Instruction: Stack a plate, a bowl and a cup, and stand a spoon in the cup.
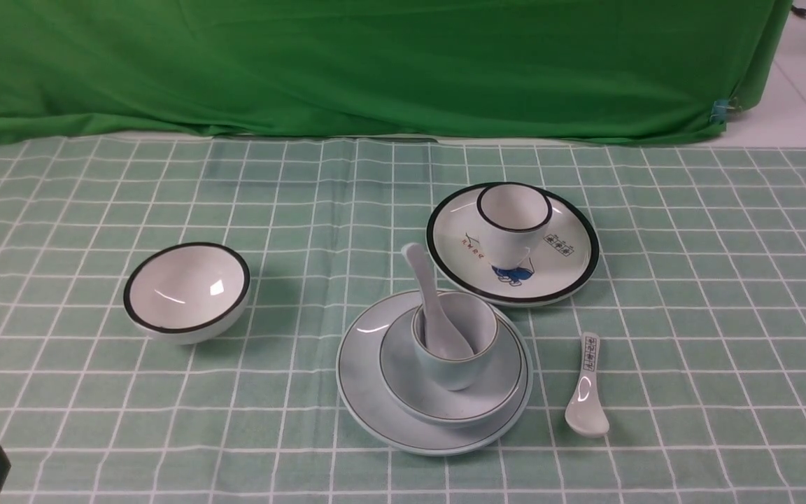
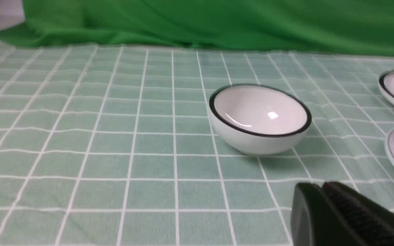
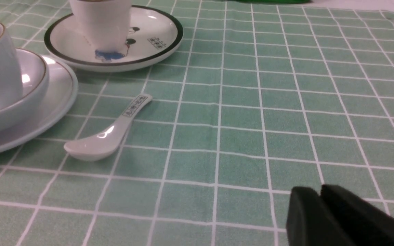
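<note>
**Glazed ware, stacked and slick**

Ceramic throughout: hard, glossy, chip-prone, likely slippery against my pads. Plate (image 1: 375, 406) sits mid-cloth, bowl (image 1: 403, 381) in it, cup (image 1: 469, 364) in the bowl, spoon (image 1: 425, 294) leaning in the cup, handle up. Best hold, I judge: spoon by its handle, cup across its rim.

Counts: two plates, two bowls, two cups, two spoons. Spares: black-rimmed plate (image 1: 564, 269) carrying white cup (image 1: 513, 220), black-rimmed bowl (image 1: 186, 290), printed spoon (image 1: 587, 388).

My left gripper (image 2: 322, 191) is pressed together, empty. My right gripper (image 3: 320, 196) holds nothing; pads nearly meeting, gap unclear.
</note>
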